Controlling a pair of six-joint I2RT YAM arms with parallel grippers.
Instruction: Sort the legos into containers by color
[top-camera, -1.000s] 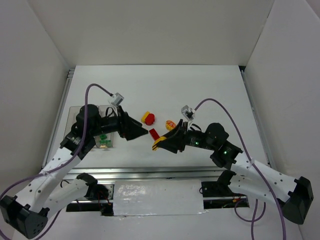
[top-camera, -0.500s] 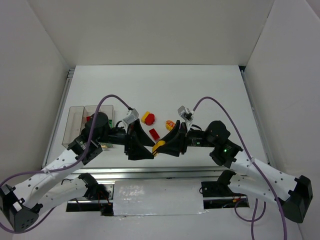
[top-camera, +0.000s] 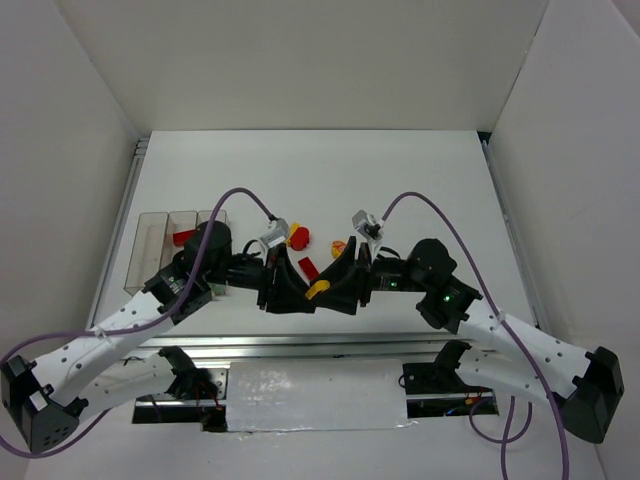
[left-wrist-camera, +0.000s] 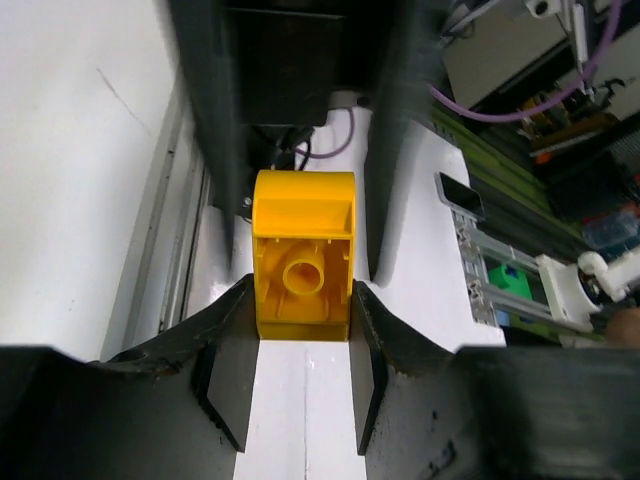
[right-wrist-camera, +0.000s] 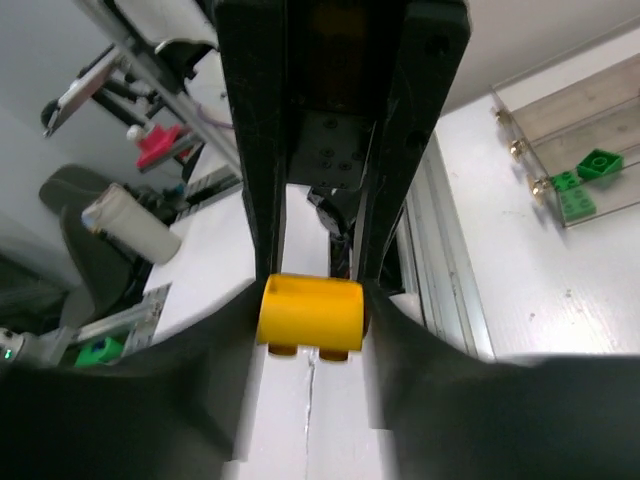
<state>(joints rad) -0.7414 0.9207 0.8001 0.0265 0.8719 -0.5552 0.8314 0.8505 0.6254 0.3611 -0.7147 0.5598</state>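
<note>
Some green legos (right-wrist-camera: 598, 163) and one red lego (top-camera: 184, 237) are binned; we see left end effector (left-wrist-camera: 300, 330) clamping a yellow brick and right end effector (right-wrist-camera: 310, 335) opening to release it; a red brick (top-camera: 308, 266) waits.

No text, label, brand, number or sign is legible in any view. The yellow lego (left-wrist-camera: 302, 255) between the fingers of the left gripper (left-wrist-camera: 302, 300) shows plain moulded faces only. Equipment beyond the pincer, in the background of both wrist views, is too blurred to read.
</note>
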